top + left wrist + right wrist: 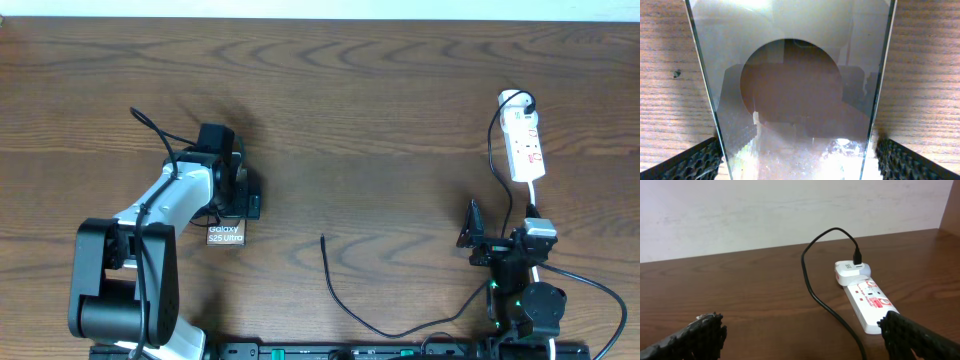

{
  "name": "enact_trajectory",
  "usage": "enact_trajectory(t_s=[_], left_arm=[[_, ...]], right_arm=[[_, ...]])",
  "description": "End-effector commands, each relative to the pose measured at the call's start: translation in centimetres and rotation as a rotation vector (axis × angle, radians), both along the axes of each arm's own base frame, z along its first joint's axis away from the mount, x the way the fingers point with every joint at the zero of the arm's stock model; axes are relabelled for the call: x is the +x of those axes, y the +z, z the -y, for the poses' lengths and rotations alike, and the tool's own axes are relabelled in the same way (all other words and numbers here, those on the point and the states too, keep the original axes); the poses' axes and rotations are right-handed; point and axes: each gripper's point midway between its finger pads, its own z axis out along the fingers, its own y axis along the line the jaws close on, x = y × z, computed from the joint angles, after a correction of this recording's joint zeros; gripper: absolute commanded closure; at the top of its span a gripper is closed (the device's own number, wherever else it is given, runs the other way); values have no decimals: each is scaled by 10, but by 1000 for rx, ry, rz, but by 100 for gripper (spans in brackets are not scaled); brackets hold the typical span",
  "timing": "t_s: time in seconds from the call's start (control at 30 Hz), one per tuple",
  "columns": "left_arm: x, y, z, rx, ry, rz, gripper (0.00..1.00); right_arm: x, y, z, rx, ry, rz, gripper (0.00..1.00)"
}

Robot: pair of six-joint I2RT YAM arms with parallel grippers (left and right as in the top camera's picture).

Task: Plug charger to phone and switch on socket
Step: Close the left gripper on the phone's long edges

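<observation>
From overhead, the left gripper (228, 195) sits over the phone (225, 236) on the left of the table (380, 100). The charger (350, 310) lies loose in the near middle, its tip free and well apart from the phone. The socket (523, 140) lies far right, with the right gripper (503, 235) nearer than it.

In the left wrist view, we see the fingers (695, 160) open on either side of the phone's (790, 75) long edges.

In the right wrist view, the fingers (695, 335) are spread wide, grasping nothing. Beyond them the socket (867, 300) carries a white plug (852, 272) with the charger (812, 292) inserted.
</observation>
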Motion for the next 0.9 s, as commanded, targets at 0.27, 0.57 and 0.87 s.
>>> enact_trajectory(t_s=[0.27, 0.57, 0.87], left_arm=[[-20, -12, -2, 5, 16, -66, 15], [-19, -12, -2, 4, 16, -62, 16], [-18, -12, -2, 4, 17, -58, 16]], right_arm=[[0, -1, -2, 15, 4, -1, 1], [0, -1, -2, 15, 4, -1, 1], [0, -1, -2, 15, 4, -1, 1]])
